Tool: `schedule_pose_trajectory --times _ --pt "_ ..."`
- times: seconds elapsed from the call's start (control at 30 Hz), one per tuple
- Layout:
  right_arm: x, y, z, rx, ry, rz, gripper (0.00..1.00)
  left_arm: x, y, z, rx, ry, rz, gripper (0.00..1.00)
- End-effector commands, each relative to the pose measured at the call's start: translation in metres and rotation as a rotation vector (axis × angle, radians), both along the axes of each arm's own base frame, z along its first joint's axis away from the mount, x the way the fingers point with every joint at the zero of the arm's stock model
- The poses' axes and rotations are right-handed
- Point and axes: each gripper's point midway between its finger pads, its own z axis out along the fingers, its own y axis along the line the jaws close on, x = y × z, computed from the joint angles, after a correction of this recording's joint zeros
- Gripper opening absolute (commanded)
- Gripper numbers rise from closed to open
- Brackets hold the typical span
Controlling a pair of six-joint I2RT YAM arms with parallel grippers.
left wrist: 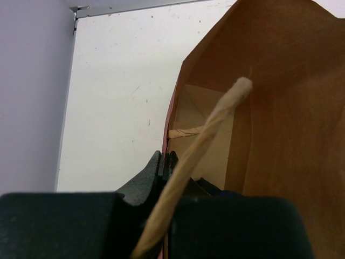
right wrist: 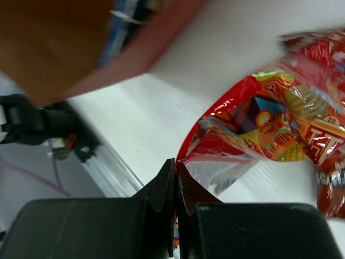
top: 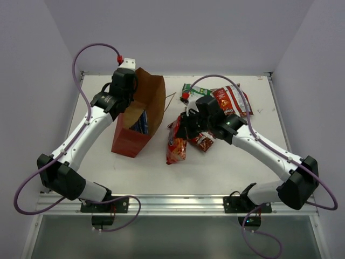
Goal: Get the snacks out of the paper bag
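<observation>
The reddish-brown paper bag (top: 152, 102) stands left of centre with its mouth open. A blue packet (top: 141, 122) shows inside it. My left gripper (top: 130, 93) is shut on the bag's left rim; the left wrist view shows the jaws (left wrist: 166, 162) pinching the wall of the bag (left wrist: 280, 108), with a twisted handle (left wrist: 210, 124) across them. My right gripper (top: 183, 129) is shut on the edge of a red snack packet (top: 176, 144), which hangs just right of the bag. In the right wrist view my right gripper (right wrist: 175, 174) grips that packet (right wrist: 259, 124).
On the table behind my right arm lie a green-white packet (top: 190, 88) and a red chip bag (top: 233, 100). A smaller red packet (top: 205, 141) lies under the right wrist. The table's front rail (top: 178, 202) runs along the near edge.
</observation>
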Motion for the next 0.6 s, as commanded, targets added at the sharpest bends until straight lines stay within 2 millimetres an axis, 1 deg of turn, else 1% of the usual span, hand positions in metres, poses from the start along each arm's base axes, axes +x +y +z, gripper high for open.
schedule_pose_trajectory --times 0.0,0.07,0.1,0.17,0.2,0.27,0.3,0.37,0.4,0.43,0.5,0.57 --pt "-0.021 0.056 0.094 0.376 -0.178 0.227 0.0 0.011 0.006 0.033 -0.004 -0.102 0.025 0.0" --pt "-0.022 0.055 0.084 0.373 -0.156 0.207 0.0 0.011 0.007 0.034 0.001 -0.106 0.023 0.0" --pt "-0.023 0.05 0.067 0.337 -0.123 0.185 0.0 0.011 0.006 0.035 0.002 -0.107 0.019 0.0" --pt "-0.021 0.04 0.052 0.302 -0.113 0.148 0.0 0.011 0.006 0.034 0.008 -0.108 0.014 0.0" --pt "-0.026 0.031 0.037 0.278 -0.087 0.131 0.0 0.011 0.006 0.034 0.009 -0.107 0.012 0.0" --pt "-0.021 0.015 0.016 0.237 -0.033 0.059 0.0 0.013 0.004 0.033 0.004 -0.105 0.001 0.0" --pt "-0.026 0.004 -0.01 0.188 0.036 0.026 0.0 0.013 0.003 0.033 0.002 -0.102 -0.005 0.0" --pt "-0.026 -0.011 -0.037 0.117 0.078 -0.029 0.0 0.013 -0.001 0.031 -0.01 -0.098 -0.024 0.0" --pt "-0.035 -0.022 -0.062 0.051 0.131 -0.045 0.0 0.013 -0.002 0.031 -0.012 -0.098 -0.028 0.0" --pt "-0.037 -0.029 -0.075 0.006 0.158 -0.064 0.0 0.013 -0.003 0.031 -0.013 -0.096 -0.035 0.0" --pt "-0.051 -0.044 -0.104 -0.091 0.252 -0.077 0.0 0.012 -0.003 0.031 -0.013 -0.096 -0.04 0.0" --pt "-0.06 -0.055 -0.123 -0.155 0.319 -0.106 0.0 0.01 -0.004 0.032 -0.019 -0.098 -0.051 0.0"
